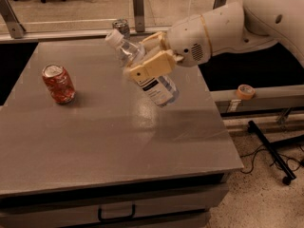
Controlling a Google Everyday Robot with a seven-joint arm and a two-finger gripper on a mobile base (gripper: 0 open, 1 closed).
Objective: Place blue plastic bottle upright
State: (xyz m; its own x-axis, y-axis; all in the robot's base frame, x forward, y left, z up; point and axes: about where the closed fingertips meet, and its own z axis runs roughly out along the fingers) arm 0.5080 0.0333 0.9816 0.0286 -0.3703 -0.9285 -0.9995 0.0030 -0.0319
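The blue plastic bottle (159,88) is clear with a white cap at upper left and a white label with dark text. It hangs tilted in the air above the grey table (118,132), cap up-left, base down-right. My gripper (142,60) is shut on the bottle's middle, its tan fingers (148,68) across the body. The white arm reaches in from the upper right.
A red soda can (58,83) stands at the table's left. A silver can (121,26) stands at the far edge, partly behind the bottle's cap. A drawer handle (116,214) is below the front edge. A tape roll (245,91) lies on the rail at right.
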